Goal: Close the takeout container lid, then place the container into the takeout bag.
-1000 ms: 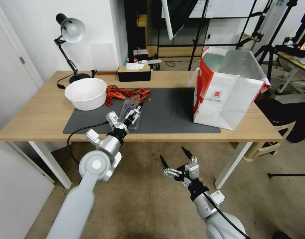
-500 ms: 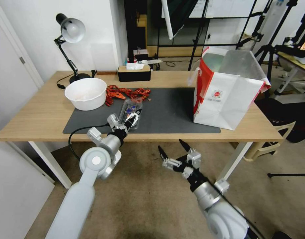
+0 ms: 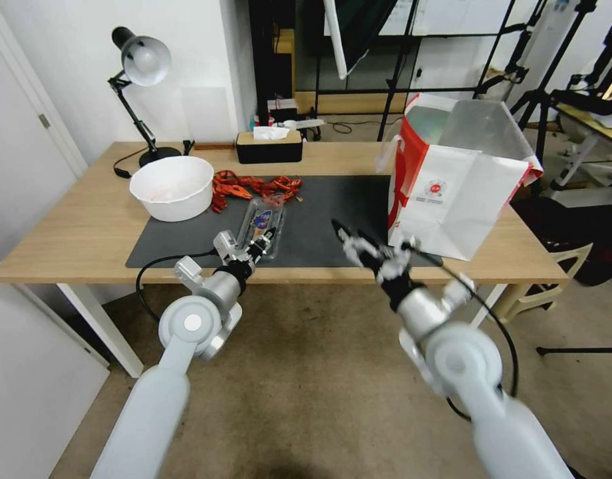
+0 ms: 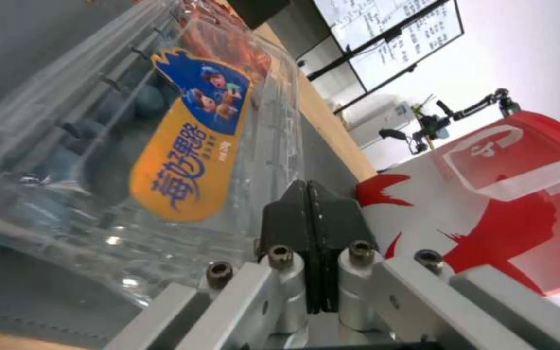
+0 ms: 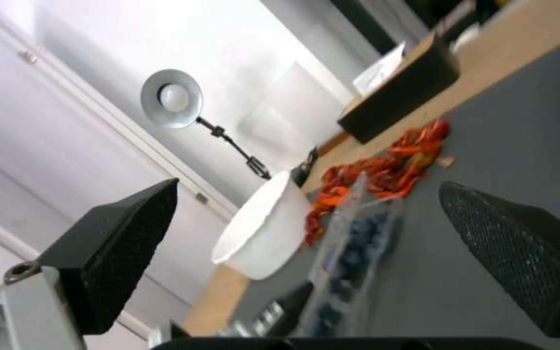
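Takeout container point(image 3: 263, 226) lies on the dark mat point(image 3: 319, 219) of the bench point(image 3: 73, 233), left of centre and near the front edge, blueberries visible through the clear plastic. The lid point(image 4: 163, 126), carrying an elongated label point(image 4: 192, 141) in orange and blue, sits down over the berries; whether it is fully snapped cannot be told. Left gripper point(image 3: 258, 243) is at the near end of the container, its jaws pressed together, black pads point(image 4: 309, 214) flush against each other just beside the clear rim; no plastic can be seen between them, so a grip on the rim cannot be confirmed. Right gripper point(image 3: 351, 238) hangs over the near middle of the mat, between container and bag, jaws spread wide apart and holding nothing; in the right wrist view both pads point(image 5: 118, 243) frame the container point(image 5: 351, 253) farther off. Takeout bag point(image 3: 452, 193) stands upright at the right end of the mat, mouth open, silvery lining showing, red side panel facing left, small red round logo on the front; well apart from the container. White bowl point(image 3: 173, 186) sits at the far left of the mat, a heap of red crayfish point(image 3: 253, 186) just right of it and beyond the container. Black tissue box point(image 3: 269, 145) and desk lamp point(image 3: 143, 80) at the far edge of the bench.
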